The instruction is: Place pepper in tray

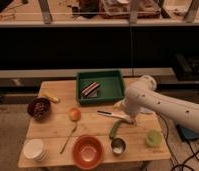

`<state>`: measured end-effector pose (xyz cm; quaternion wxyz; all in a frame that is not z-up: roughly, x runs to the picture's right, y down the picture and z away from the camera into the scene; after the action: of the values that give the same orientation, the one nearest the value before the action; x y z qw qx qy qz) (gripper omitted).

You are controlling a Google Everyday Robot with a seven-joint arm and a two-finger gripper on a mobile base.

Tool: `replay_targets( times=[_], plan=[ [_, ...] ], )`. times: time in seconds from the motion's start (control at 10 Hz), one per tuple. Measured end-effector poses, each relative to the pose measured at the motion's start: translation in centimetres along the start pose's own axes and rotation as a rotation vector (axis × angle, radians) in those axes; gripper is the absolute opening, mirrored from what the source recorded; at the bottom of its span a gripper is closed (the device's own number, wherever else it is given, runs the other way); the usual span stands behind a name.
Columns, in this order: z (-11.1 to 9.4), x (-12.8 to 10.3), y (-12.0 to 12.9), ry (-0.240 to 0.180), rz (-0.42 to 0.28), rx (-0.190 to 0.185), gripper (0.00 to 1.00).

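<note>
The pepper, small, curved and olive-green, lies on the wooden table right of centre. The dark green tray stands at the table's back edge with a striped packet inside it. My white arm reaches in from the right, and the gripper hangs just above and to the right of the pepper, in front of the tray's right corner.
A brush lies under the gripper. An orange bowl, a metal cup, a light-green cup, stacked white bowls, a spoon, an orange fruit, a dark bowl and a yellow item are spread across the table.
</note>
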<state>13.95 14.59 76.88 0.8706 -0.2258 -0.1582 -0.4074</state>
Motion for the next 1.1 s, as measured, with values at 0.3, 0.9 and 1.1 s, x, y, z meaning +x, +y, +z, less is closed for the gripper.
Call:
replay_targets(
  times=[0.3, 0.9, 1.1],
  plan=[
    [2.5, -3.0, -0.9, -0.079, -0.098, 0.003, 0.8],
    [7.6, -5.7, -0.9, -0.16, -0.144, -0.062, 0.8],
    [8.8, -5.9, -1.1, -0.178, -0.132, -0.102, 0.8]
  ],
)
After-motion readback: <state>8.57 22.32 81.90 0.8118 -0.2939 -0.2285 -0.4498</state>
